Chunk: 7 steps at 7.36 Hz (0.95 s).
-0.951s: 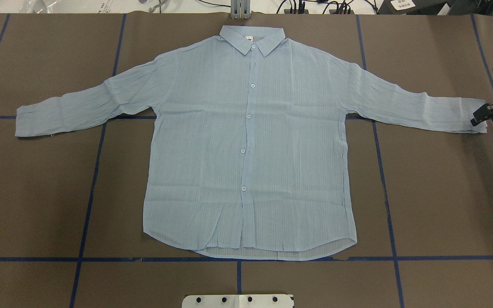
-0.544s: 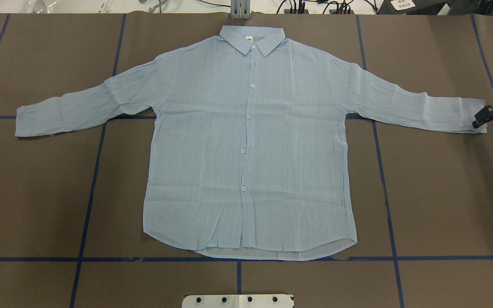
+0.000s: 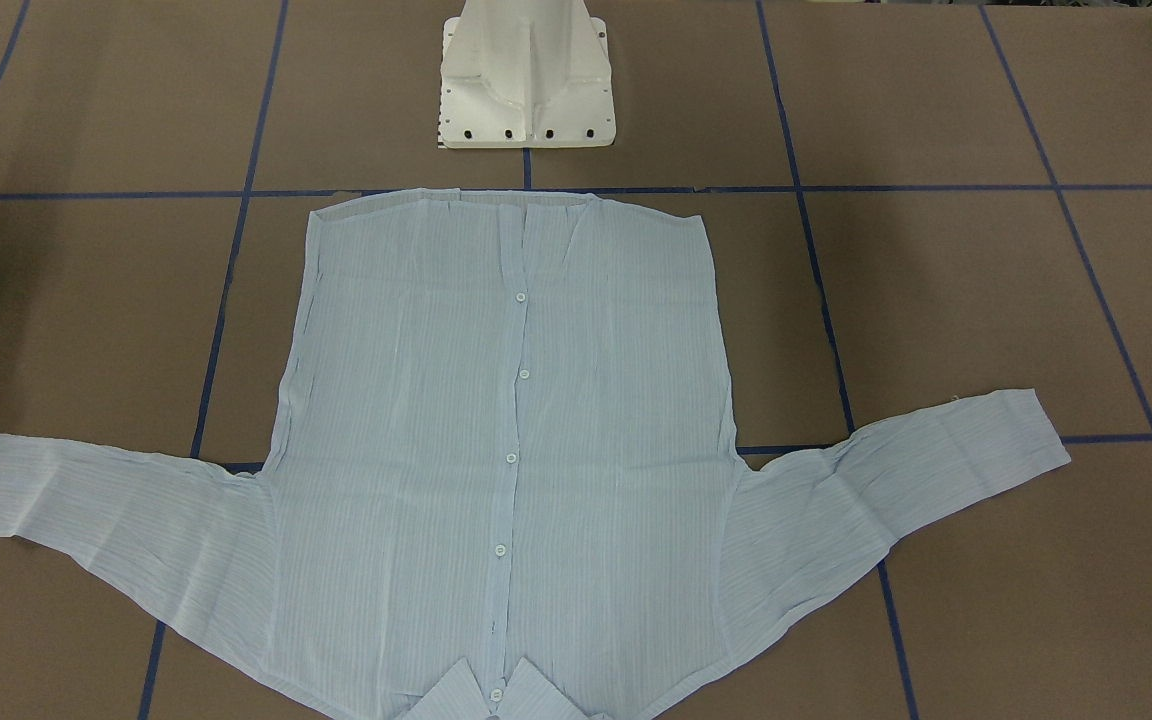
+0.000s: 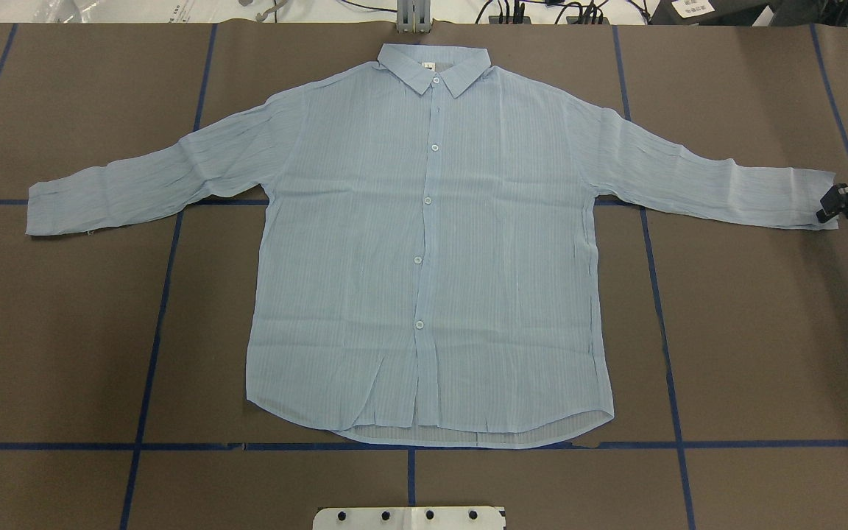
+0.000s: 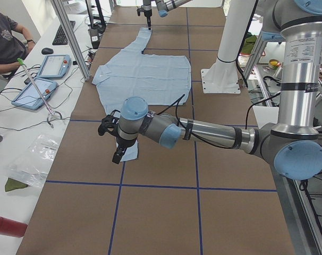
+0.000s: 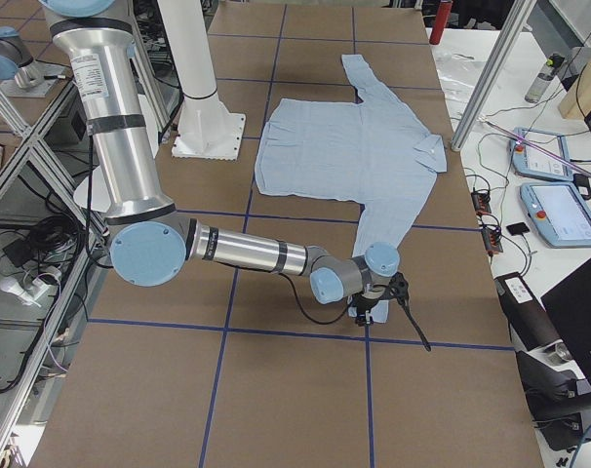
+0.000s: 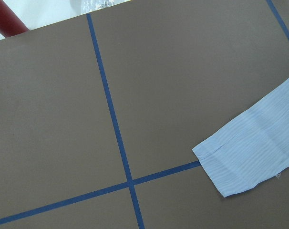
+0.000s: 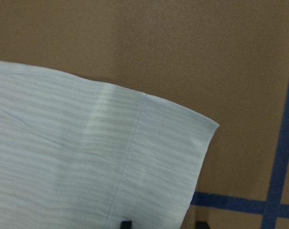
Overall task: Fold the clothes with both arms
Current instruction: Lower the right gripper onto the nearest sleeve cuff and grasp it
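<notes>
Overhead exterior view: the shirt (image 4: 424, 243) lies flat, buttons up, on the tabletop (image 4: 762, 331), sleeves outstretched. Right tool (image 4: 836, 204) sits at the right cuff (image 8: 168, 143), jaws spread. Left tool (image 5: 117, 155) hangs near the left cuff (image 7: 240, 162); its state cannot be told. Fabric appears thin and limp: pinch both cuff layers.

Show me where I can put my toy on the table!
Bare brown table lies both sides of the shirt body, between each sleeve and the near blue tape line. Crowded: the right gripper is at one cuff.
</notes>
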Available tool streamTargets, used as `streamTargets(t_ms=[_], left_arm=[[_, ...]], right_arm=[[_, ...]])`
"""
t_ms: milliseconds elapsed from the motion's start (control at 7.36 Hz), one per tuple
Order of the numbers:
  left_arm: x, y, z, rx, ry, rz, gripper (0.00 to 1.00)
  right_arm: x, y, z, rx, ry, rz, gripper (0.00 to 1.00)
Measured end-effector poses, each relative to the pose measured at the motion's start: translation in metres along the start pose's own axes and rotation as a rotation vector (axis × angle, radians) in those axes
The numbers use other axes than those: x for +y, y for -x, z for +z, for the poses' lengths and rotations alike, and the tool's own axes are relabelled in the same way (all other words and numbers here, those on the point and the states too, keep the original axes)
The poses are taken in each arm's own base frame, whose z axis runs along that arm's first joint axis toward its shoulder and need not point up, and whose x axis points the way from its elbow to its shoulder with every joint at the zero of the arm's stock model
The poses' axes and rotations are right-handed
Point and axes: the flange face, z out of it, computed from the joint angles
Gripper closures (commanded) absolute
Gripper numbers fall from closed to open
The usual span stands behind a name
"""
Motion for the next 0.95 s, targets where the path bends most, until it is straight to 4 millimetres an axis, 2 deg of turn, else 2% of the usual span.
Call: streamTargets(t_ms=[136,408,680,951], left_arm=[[0.0,0.0,0.0,0.0,-0.001,0.001,0.01],[-0.001,-0.001,-0.001,0.0,-0.003,0.001,0.01],[-0.002,-0.001,-0.001,0.0,-0.004,-0.003,0.01],[-0.002,-0.001,-0.002,0.0,-0.005,-0.003,0.01]], right_arm=[[0.0,0.0,0.0,-0.001,0.001,0.001,0.83],[-0.002,0.002,-0.001,-0.001,0.006,0.003,0.98],[-0.005,0.007,-0.005,-0.007,0.002,0.0,1.0],[-0.013,0.018,-0.021,-0.026,-0.03,-0.021,1.0]])
